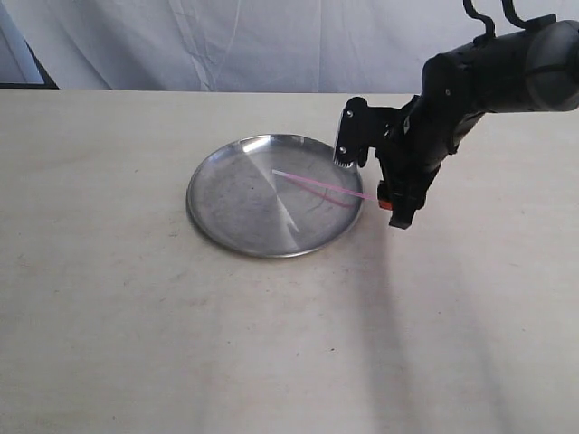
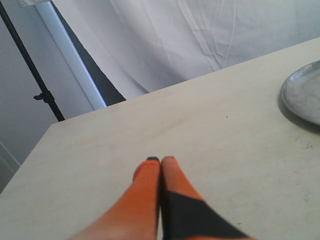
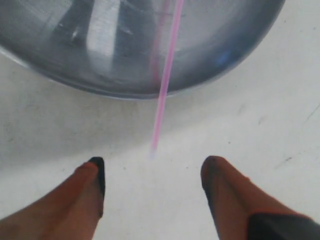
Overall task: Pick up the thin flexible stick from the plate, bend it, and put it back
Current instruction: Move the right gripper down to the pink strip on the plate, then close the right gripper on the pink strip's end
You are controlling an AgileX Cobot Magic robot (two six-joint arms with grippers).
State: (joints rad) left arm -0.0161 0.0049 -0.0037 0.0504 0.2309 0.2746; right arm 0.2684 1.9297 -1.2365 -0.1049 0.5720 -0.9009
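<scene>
Plate (image 1: 226, 212) sits on the worktop (image 1: 127, 344). The thin flexible stick (image 1: 318, 184) lies straight across the plate's right half. One end is near the plate's middle; the other projects past the rim toward the right gripper (image 3: 154, 166). Right gripper: fingers spread apart, nothing held, with the stick's free end pointing into the gap just short of the fingertips. Whether that end touches the worktop is unclear; the view is blurred. Left gripper (image 2: 160, 161): fingers pressed together, holding nothing, above the worktop, well apart from the plate.
</scene>
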